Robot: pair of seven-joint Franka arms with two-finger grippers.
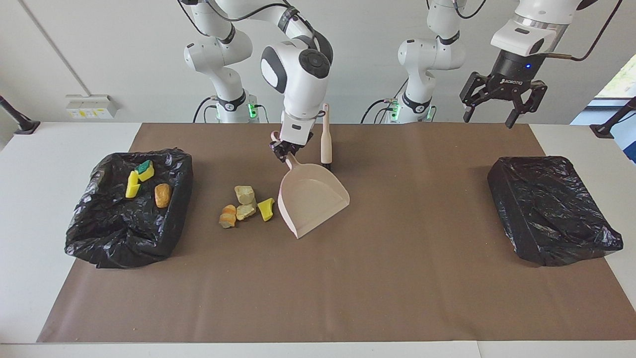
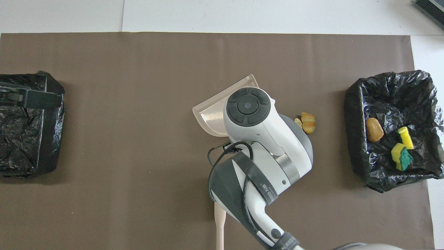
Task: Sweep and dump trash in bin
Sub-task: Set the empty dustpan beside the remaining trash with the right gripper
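Brown mat (image 1: 348, 278) on a white table, pale wall at the robots' end. "ROBOTIQ" readable on the left gripper (image 1: 498, 107): fingers wide open, empty, high over the mat's edge. Right gripper (image 1: 283, 150) clamps the dustpan (image 1: 312, 201) handle. Loose trash (image 1: 246, 205) lies just beside the dustpan, toward the bin (image 1: 124, 233) holding three scraps.

The white worktop (image 1: 49, 164) is covered by a brown mat (image 1: 348, 278). On the mat are set two black-lined bins (image 1: 126, 211) (image 1: 551, 209), one toward each end, a loose cluster of scraps (image 1: 246, 204), a brush (image 1: 326, 141) and a pink dustpan (image 1: 313, 199), its lip beside the scraps.
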